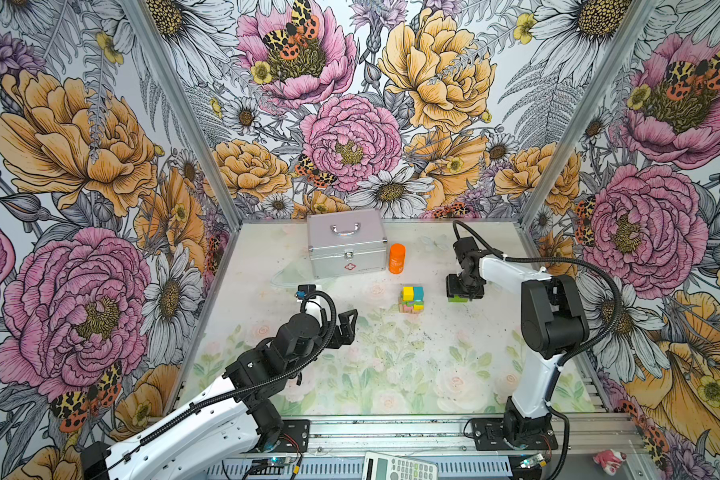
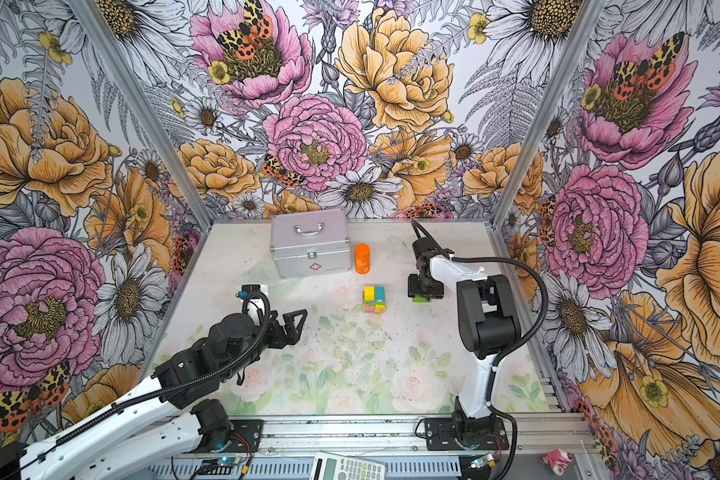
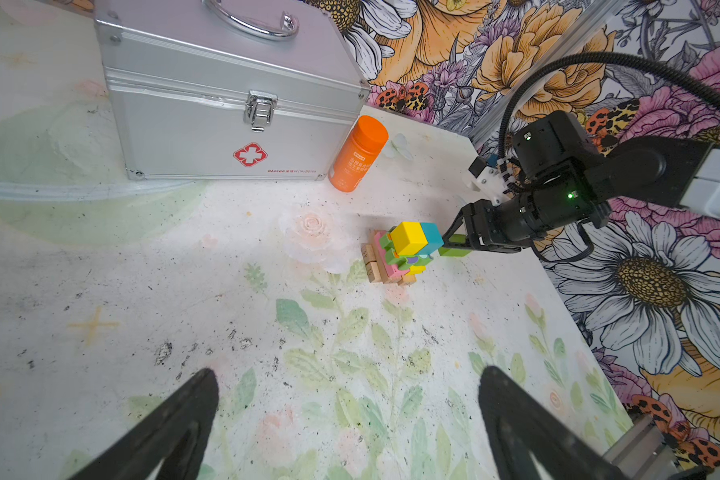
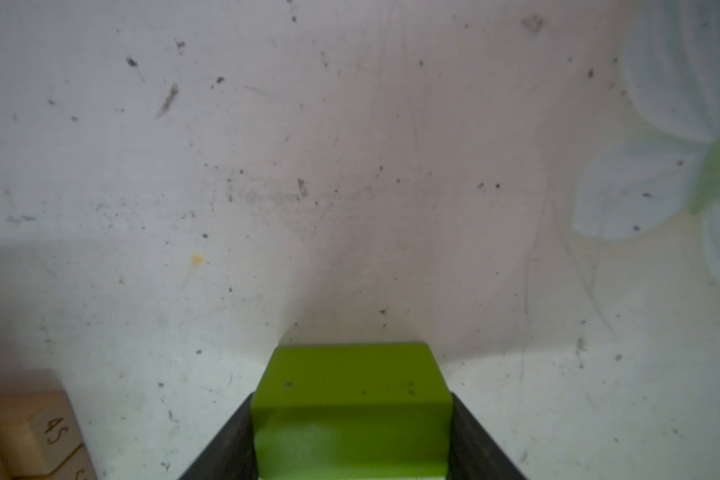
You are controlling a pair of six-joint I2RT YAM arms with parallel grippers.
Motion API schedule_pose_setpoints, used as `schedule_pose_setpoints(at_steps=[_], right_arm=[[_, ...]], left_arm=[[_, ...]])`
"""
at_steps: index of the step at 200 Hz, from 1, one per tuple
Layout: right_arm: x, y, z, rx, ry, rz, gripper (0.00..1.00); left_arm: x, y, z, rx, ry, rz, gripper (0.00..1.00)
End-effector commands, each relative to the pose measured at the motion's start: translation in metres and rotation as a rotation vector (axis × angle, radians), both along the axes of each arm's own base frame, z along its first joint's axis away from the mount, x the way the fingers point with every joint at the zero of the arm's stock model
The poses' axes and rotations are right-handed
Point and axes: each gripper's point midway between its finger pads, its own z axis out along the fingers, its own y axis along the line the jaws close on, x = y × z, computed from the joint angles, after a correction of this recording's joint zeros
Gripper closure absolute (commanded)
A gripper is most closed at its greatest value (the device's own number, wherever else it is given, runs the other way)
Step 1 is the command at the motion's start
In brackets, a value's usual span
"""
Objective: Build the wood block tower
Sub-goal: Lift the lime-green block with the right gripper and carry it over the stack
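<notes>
One lime-green bar (image 4: 352, 386) in right gripper (image 1: 463, 296), near tower (image 1: 411, 299); left gripper (image 3: 348, 384) agape

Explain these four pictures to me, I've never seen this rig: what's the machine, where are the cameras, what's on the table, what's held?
Two robot arms, each ending in a two-finger gripper, work over a flower-printed table. Both top views look down on the whole scene from nearly one spot; the other two pictures come from a camera on each wrist. On the table stand a silver case, an orange bottle and the small multicoloured tower. The left gripper is open and empty. The right gripper, beside the tower, has its fingers against both sides of a green block.
</notes>
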Motion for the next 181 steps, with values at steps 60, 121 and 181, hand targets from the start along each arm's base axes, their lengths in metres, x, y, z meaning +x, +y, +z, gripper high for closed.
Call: schedule_pose_setpoints(at_steps=[60, 121, 181], right_arm=[[-0.006, 0.004, 0.028, 0.045, -0.045, -0.048, 0.45], [-0.009, 0.019, 0.072, 0.082, -0.114, -0.038, 0.46], [-0.014, 0.058, 0.118, 0.127, -0.188, 0.016, 0.47]], left_arm=[[0.001, 0.004, 0.005, 0.002, -0.011, 0.008, 0.01], [0.000, 0.008, 0.006, 0.002, -0.018, 0.013, 0.01], [-0.002, 0.024, 0.001, 0.005, -0.018, 0.064, 0.01]])
